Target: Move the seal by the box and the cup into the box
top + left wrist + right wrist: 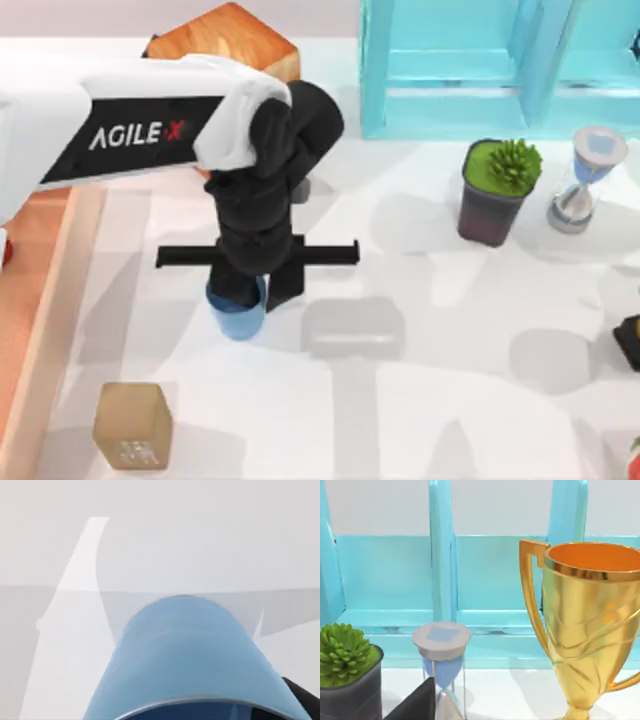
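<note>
White counter (480,400) w/ soft grey shadows across it. Turquoise frame (470,70) at back, right of centre, w/ upright posts & shelf ledges; pale wall behind it. Light even, fairly bright, no dark spots.

Even, bright rendered lighting throughout; you see no glare on the white table (470,420). Soft, overlapping grey shadows spread across it, darkest beneath the left arm (150,130) and beside the plant pot (495,195). In the left wrist view the cup (190,660) sits very close and appears slightly blurred. The golden trophy (590,625) carries glossy reflections in the right wrist view.
</note>
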